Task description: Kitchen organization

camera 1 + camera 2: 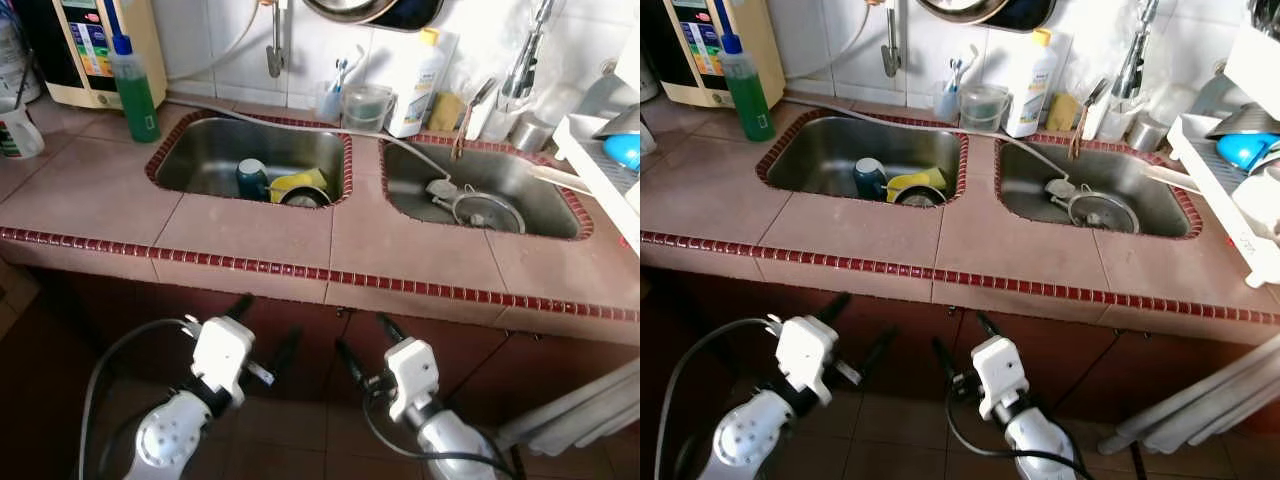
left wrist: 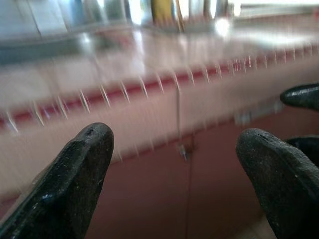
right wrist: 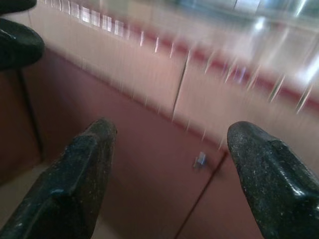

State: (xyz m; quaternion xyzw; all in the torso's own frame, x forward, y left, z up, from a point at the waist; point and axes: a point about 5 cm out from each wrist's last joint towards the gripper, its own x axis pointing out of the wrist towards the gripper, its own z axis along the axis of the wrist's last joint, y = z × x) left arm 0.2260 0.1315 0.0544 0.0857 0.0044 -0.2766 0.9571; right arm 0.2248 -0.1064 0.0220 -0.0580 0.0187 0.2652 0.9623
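Pinkish-brown tiles are covering the table [image 1: 250, 235] I am facing, with a strip of small dark-red tiles running along its front edge. At about ten o'clock a green bottle [image 1: 134, 88] with a blue cap is standing upright just beside the left sink [image 1: 190, 150], near a cream appliance [image 1: 90, 50] against the wall. Inside that left sink a dark blue cup [image 1: 252, 179] is sitting beside a yellow item [image 1: 300, 182] and a round dark dish [image 1: 305, 197]. At twelve o'clock, on the ledge between the basins, a clear container [image 1: 366, 106] and a white bottle [image 1: 417, 85] with a yellow cap are standing against the wall tiles. In the right sink [image 1: 540, 205] at about one o'clock a round metal strainer [image 1: 486, 211] is lying on the bottom, under the tap [image 1: 522, 60]. At three o'clock a white dish rack [image 1: 600, 165] is holding a blue item [image 1: 624, 150].

Below the table's edge, my left gripper [image 1: 262, 335] is hanging at seven o'clock in front of the dark-red cabinet doors [image 1: 1040, 350], its jaws spread wide and gripping nothing. My right gripper [image 1: 368, 345] is hanging at about five o'clock, its jaws likewise parted and bare. Both wrist views are showing blurred cabinet fronts between my black fingers [image 2: 75, 179].
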